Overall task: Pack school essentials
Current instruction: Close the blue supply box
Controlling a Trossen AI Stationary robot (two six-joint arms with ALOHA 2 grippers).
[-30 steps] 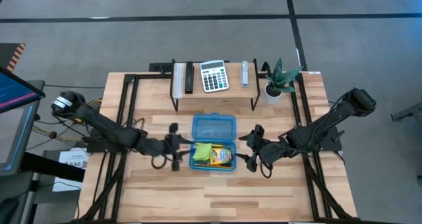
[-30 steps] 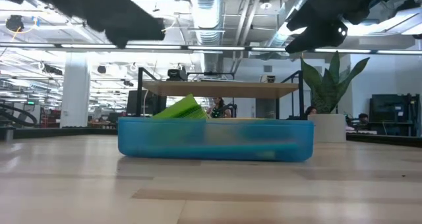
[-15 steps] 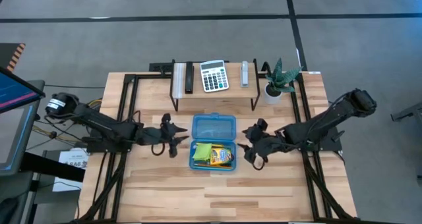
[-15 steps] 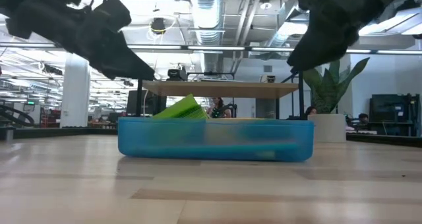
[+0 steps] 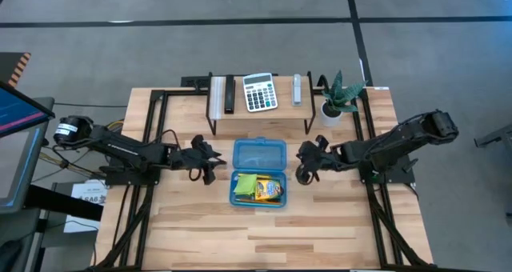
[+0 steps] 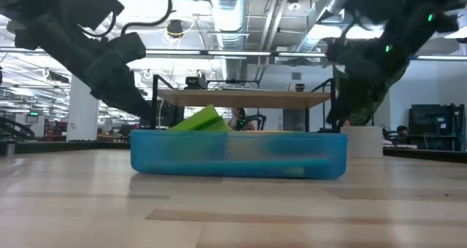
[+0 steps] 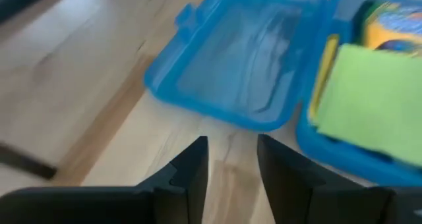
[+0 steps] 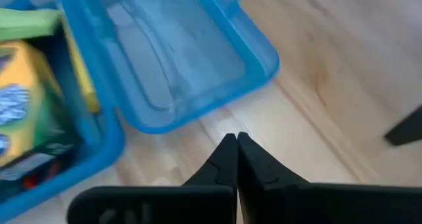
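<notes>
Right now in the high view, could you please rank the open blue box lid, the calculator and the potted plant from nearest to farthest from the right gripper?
From the right gripper:
1. Open blue box lid, just beside it toward the table's middle.
2. Potted plant, at the back right corner.
3. Calculator, on the back shelf, mid-table.

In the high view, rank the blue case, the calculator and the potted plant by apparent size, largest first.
1. Blue case, lid open flat, clearly largest.
2. Calculator and potted plant: about alike; the plant's spread leaves make it unsure, so no ranking between them.
</notes>
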